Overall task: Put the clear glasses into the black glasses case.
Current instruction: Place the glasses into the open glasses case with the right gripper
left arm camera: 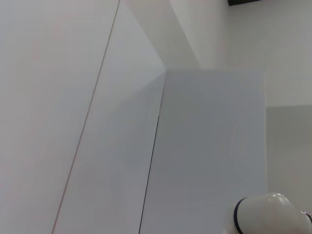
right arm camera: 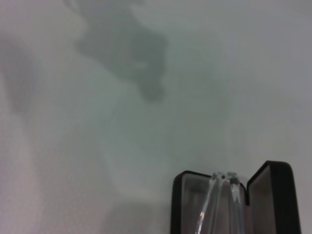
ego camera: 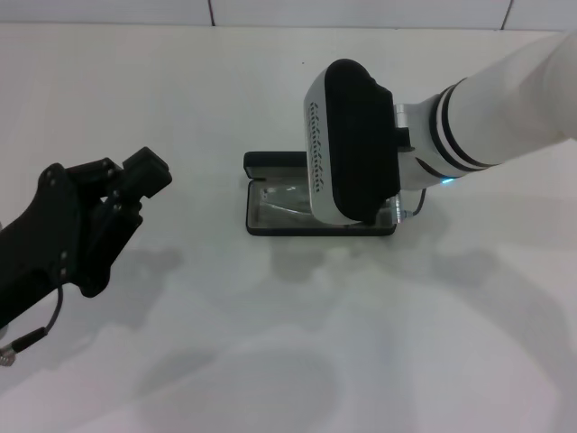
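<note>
Right gripper (ego camera: 361,212): hanging directly over the black glasses case (ego camera: 270,164), its white and black wrist housing covering most of the case in the head view. Fingers hidden beneath the housing; whether they are apart, together or clamped on anything cannot be told.

Black glasses case: lying open on the white table (ego camera: 270,361) beneath the right gripper, lid standing up on the side away from the robot, grey lining showing.

Clear glasses (right arm camera: 219,204): at the open case, beneath the right gripper; whether it is holding them cannot be told. In the right wrist view the thin clear arms are running over the grey interior (right arm camera: 190,204) between the two black case walls.

Left gripper (ego camera: 135,185): hovering above the table well to the left of the case, touching nothing, fingers closed together and holding nothing.
</note>
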